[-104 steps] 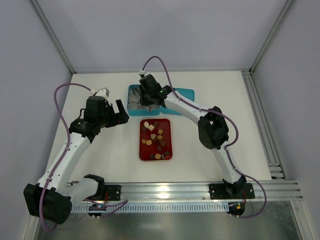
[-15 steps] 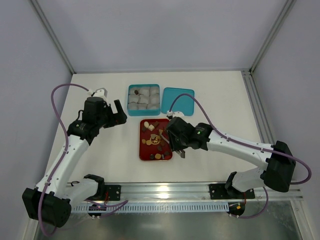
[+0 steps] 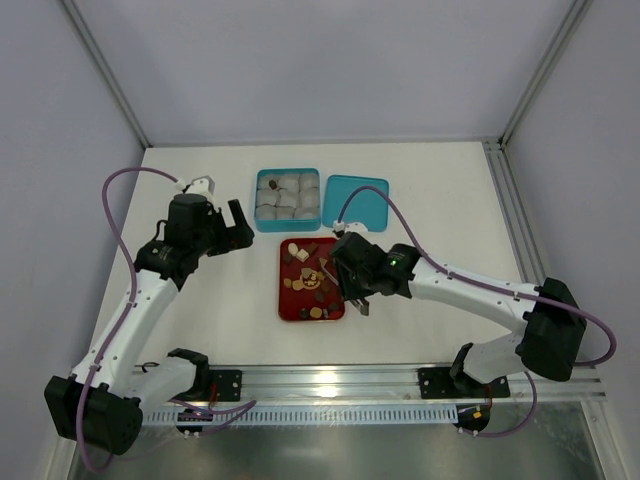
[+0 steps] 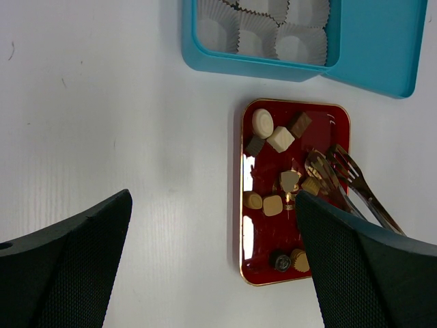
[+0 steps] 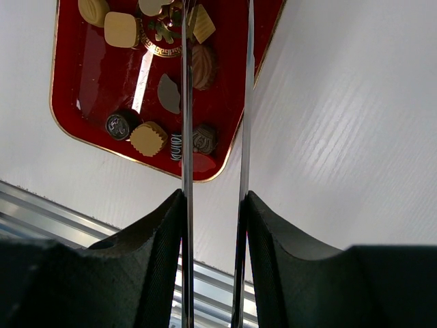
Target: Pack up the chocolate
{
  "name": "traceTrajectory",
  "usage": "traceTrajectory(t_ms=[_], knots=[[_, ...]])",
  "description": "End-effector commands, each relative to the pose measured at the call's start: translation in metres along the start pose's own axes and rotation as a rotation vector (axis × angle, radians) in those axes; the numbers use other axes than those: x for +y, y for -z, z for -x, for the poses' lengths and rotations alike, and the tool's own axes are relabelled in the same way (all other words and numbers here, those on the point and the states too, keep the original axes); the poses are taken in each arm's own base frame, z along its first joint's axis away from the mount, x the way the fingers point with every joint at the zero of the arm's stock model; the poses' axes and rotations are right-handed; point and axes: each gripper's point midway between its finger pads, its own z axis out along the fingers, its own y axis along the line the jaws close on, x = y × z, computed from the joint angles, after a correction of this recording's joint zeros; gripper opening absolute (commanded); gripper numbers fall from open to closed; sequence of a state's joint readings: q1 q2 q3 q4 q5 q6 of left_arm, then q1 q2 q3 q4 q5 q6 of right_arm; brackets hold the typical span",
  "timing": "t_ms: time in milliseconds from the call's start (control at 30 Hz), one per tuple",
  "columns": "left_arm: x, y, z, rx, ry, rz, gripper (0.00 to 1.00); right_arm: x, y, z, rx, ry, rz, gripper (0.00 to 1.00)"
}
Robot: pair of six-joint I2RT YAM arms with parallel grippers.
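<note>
Your right gripper (image 5: 213, 205), earlier at the teal tin (image 4: 232, 63), is now over the glossy red tray (image 4: 263, 239), pinching slim metal tongs (image 5: 186, 102). Chocolate (image 4: 280, 139), round and square, lies in the tray. Left gripper (image 4: 213, 198): spread wide.

You have one white table (image 3: 450, 190) with three items lying directly on it.
1. Red tray (image 3: 282, 292), near the table's middle, with its long side running away from you.
2. Open teal box (image 3: 288, 171), just beyond the tray's far edge.
3. Teal lid (image 3: 362, 213), beyond the tray's far right corner, up against the box.
</note>
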State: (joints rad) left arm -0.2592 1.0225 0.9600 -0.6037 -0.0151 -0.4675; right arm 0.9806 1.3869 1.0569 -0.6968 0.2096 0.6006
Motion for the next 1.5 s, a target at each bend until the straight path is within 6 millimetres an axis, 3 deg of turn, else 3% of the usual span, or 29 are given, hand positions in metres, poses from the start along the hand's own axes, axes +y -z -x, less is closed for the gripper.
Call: traceTrajectory(t_ms=[0, 800, 933, 1467], knots=[[0.0, 0.001, 0.004, -0.014, -0.002, -0.004, 1.0, 0.014, 0.002, 0.021, -0.055, -0.012, 0.044, 0.43], [0.0, 0.001, 0.003, -0.012, -0.002, -0.003, 1.0, 0.011, -0.002, 0.022, -0.047, -0.02, 0.047, 0.36], [0.0, 0.001, 0.003, -0.013, -0.001, -0.003, 1.0, 0.009, -0.001, 0.023, -0.05, -0.024, 0.042, 0.29], [0.0, 0.002, 0.004, -0.017, 0.0, -0.004, 1.0, 0.007, 0.023, 0.042, -0.098, -0.037, 0.05, 0.25]])
